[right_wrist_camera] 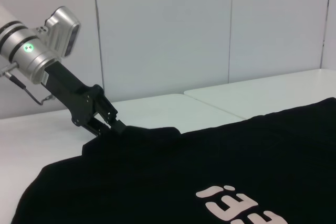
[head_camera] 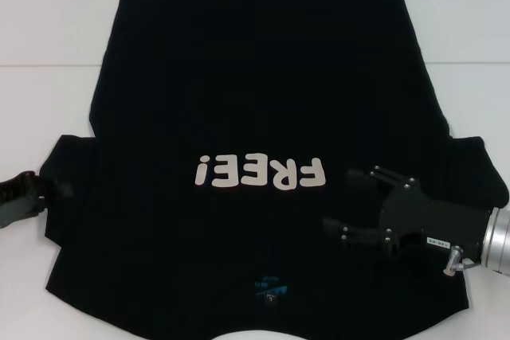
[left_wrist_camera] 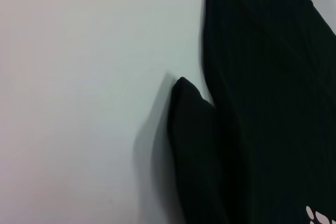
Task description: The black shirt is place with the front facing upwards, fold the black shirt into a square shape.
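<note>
The black shirt (head_camera: 255, 101) lies flat on the white table (head_camera: 48, 37), front up. Its pale "FREE!" lettering (head_camera: 259, 173) and blue neck label (head_camera: 269, 286) are towards me. My left gripper (head_camera: 40, 190) is at the tip of the shirt's left sleeve. In the right wrist view this gripper (right_wrist_camera: 114, 126) is closing on the slightly raised sleeve edge. The lifted sleeve (left_wrist_camera: 194, 129) casts a shadow in the left wrist view. My right gripper (head_camera: 344, 201) is open and hovers over the shirt's right side, just right of the lettering.
White tabletop shows to the left, right and behind the shirt. A seam between table panels (head_camera: 40, 65) runs across the back. A pale wall (right_wrist_camera: 210, 24) stands behind the table.
</note>
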Motion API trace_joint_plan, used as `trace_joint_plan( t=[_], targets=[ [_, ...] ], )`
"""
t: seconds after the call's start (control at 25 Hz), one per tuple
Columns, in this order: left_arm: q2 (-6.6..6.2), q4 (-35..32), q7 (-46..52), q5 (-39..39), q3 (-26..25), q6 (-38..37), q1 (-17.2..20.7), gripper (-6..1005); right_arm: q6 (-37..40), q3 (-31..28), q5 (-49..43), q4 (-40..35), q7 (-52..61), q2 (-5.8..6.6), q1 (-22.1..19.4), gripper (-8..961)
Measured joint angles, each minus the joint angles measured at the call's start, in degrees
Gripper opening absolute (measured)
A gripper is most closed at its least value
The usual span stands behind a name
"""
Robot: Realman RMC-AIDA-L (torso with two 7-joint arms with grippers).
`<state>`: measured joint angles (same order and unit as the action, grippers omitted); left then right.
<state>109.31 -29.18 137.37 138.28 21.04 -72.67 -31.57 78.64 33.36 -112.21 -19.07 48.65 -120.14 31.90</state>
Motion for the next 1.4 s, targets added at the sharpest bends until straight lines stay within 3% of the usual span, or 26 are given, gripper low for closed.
trace_joint_plan(
  t=[0.16, 0.28, 0.72, 1.4],
  targets=[
    [0.0, 0.0, 0.0, 0.05, 0.11, 0.31, 0.0, 371, -0.15, 0.1, -0.04, 0.07, -0.08, 0.0, 0.0, 947],
    [0.02, 0.0, 0.01, 0.06, 0.14, 0.42, 0.05, 129, -0.16, 0.12, -0.06, 0.42, -0.22, 0.0, 0.0, 947],
    [-0.33, -1.93, -0.04, 0.07, 0.04, 0.77, 0.49, 15, 0.17, 0.13, -0.05, 0.61, -0.3, 0.07, 0.0, 946],
    [-1.89, -6.7, 1.19, 4.33, 0.1, 1.06, -1.19, 21, 0.27, 0.12, -0.05, 0.61, 0.02, 0.0, 0.35, 946]
  ],
)
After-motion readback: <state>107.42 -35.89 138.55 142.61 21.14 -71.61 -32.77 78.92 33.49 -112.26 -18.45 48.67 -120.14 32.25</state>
